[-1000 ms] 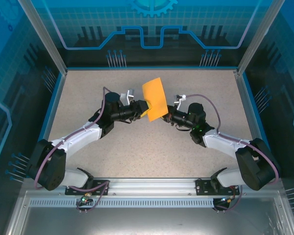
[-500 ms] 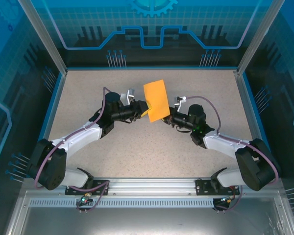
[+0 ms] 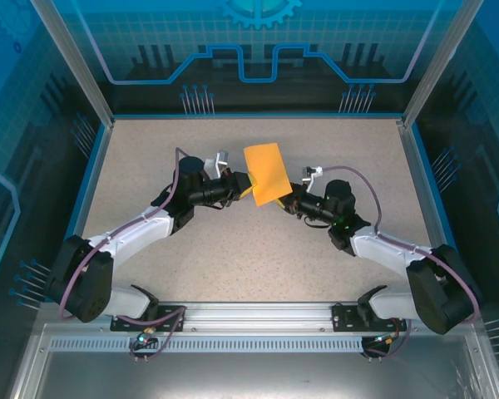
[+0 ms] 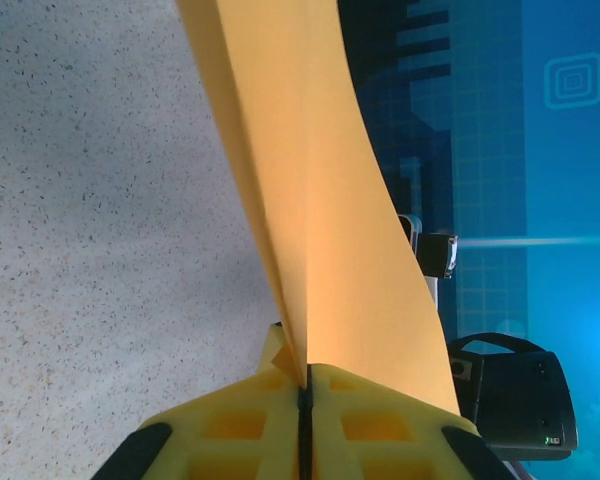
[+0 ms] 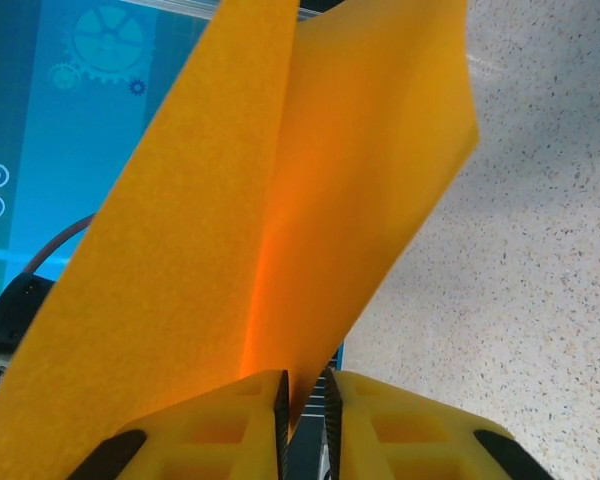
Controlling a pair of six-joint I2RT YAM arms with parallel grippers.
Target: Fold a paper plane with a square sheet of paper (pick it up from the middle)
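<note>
Top view: the folded sheet of paper (image 3: pixel 264 173) is standing above the counter's (image 3: pixel 233 249) middle, between the left tool (image 3: pixel 244 184) and the right tool (image 3: pixel 288 199). Left wrist: the left tool (image 4: pixel 303 378) is pinching the sheet (image 4: pixel 320 200), fingers pressed together. Right wrist: the right tool (image 5: pixel 302 385) is sitting slightly spread around the sheet's (image 5: pixel 280 200) lower edge.

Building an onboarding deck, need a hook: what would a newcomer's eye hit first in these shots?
The bright orange-yellow sheet of paper, folded and held up above the table at mid-workspace, between the two arms. The left gripper is pinched shut on one edge of it. The right gripper has its jaws slightly apart around the paper on the other side.
</note>
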